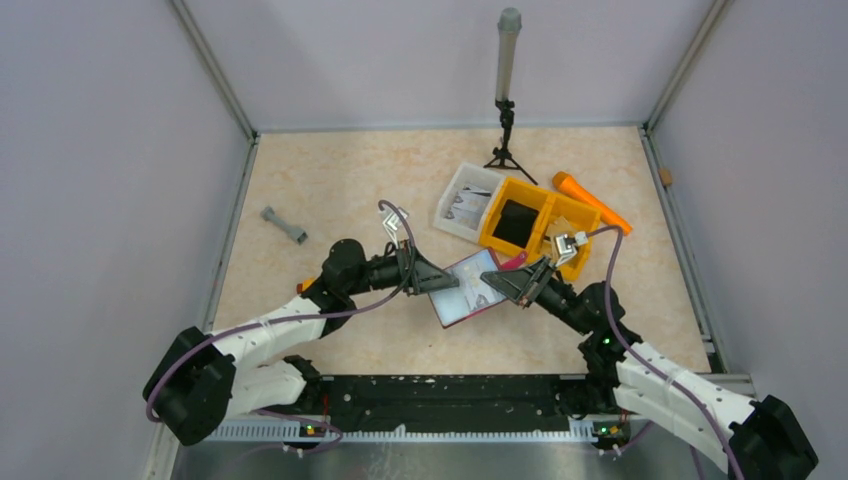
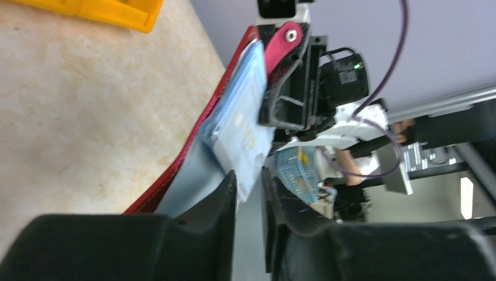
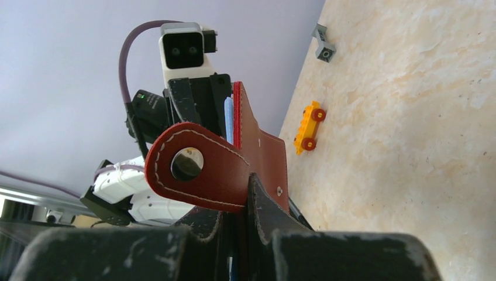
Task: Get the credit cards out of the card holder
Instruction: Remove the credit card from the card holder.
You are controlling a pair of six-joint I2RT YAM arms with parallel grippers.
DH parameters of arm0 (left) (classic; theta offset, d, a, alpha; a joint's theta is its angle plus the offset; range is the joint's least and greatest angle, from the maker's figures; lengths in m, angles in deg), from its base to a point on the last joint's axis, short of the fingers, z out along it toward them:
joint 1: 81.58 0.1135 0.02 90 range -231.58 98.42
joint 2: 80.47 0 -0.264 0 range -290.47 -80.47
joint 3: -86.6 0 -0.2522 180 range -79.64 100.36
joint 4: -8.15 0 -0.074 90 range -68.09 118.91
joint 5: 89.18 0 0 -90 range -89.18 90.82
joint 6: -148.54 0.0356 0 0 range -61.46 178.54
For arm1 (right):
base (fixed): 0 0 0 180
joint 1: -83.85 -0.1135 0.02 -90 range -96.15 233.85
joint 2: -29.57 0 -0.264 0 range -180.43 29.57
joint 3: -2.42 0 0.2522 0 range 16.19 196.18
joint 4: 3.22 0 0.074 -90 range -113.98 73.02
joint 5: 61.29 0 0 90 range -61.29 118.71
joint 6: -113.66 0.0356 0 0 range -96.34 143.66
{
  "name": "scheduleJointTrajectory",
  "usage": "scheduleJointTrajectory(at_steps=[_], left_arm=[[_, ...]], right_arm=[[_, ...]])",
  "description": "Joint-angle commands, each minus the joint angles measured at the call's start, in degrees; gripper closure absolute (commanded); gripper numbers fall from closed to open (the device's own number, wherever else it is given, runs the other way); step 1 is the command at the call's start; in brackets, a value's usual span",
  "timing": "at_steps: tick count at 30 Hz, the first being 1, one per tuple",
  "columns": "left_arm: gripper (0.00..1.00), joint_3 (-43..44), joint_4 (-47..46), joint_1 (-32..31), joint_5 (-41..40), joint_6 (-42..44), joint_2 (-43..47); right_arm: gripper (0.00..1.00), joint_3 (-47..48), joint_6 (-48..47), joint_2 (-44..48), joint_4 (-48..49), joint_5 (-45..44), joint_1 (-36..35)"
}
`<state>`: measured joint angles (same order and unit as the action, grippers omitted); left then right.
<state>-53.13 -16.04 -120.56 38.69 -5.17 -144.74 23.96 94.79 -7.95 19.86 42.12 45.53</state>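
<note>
A small, flat, dark red leather-like card holder (image 3: 263,158) hangs between the two arms, over the near middle of the beige marbled table (image 1: 340,180) and just near and left of a yellow-orange divided plastic bin (image 1: 540,225). It is folded open, and its pale inside faces up in the top view. It does not touch the table.

The right fingers (image 3: 263,216) are closed on the holder's right end, clamped where the narrow snap tab joins the body. The tab's round metal snap sticks out just past their tips.

Thin, pale whitish-blue credit cards (image 2: 243,117) lie over the holder's open inside. The left fingers (image 2: 216,211) stand a narrow slot apart with a corner of the outermost card inside it — whether they actually pinch the card cannot be told.

Touching the bin's left side is a white plastic tray (image 1: 465,200), and an orange tapered stick (image 1: 590,200) lies on its far right. A grey dumbbell-shaped piece (image 1: 283,224) lies well to the left, and a little yellow toy car with red wheels (image 3: 309,126) sits close to the left arm. At the far edge stands a small black tripod carrying a grey tube (image 1: 507,60).
</note>
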Motion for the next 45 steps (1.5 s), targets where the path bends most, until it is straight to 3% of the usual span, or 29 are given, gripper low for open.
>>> scheduleJointTrajectory(at_steps=[1, 3, 6, 11, 19, 20, 23, 24, 42, 45], left_arm=[[0.66, 0.5, 4.1, 0.1, -1.4, 3.1, 1.2], [0.59, 1.2, 7.7, 0.0, -2.4, 4.5, 1.7], [0.58, 1.5, 8.8, 0.0, -2.7, 5.1, 1.8], [0.68, 0.4, -2.4, -0.9, 0.1, 0.0, -1.4], [0.74, 1.5, -8.9, -1.9, 2.2, -2.2, -5.2], [0.76, 1.5, -9.4, -1.9, 2.4, -2.4, -5.4], [0.99, 1.2, -11.4, -1.8, 3.1, -3.0, -5.7], [1.00, 1.0, -11.5, -1.8, 3.1, -3.0, -5.4], [0.99, -0.7, -7.6, -0.6, 4.6, -0.7, 0.1], [0.78, 0.2, -6.8, -0.8, 4.7, -0.6, -1.3]], right_arm=[[1.00, 1.0, 0.6, 0.3, 3.9, 0.1, 0.5], [1.00, 0.8, 0.9, 0.5, 4.9, -0.1, 0.5], [1.00, 0.8, 1.1, 0.7, 5.0, -0.4, 0.5], [1.00, 0.6, 1.9, -0.4, 6.9, 0.1, 0.5], [1.00, 0.3, 2.7, -2.4, 9.0, 1.2, 0.5], [1.00, 0.3, 2.8, -2.5, 9.2, 1.2, 0.5], [1.00, 0.1, 3.0, -2.2, 9.1, 0.9, 0.5], [1.00, 0.1, 3.1, -2.0, 9.0, 0.7, 0.6], [1.00, -2.6, 8.7, -0.2, 14.0, 3.1, 4.6], [1.00, -2.4, 9.2, -1.4, 15.3, 3.9, 4.6]])
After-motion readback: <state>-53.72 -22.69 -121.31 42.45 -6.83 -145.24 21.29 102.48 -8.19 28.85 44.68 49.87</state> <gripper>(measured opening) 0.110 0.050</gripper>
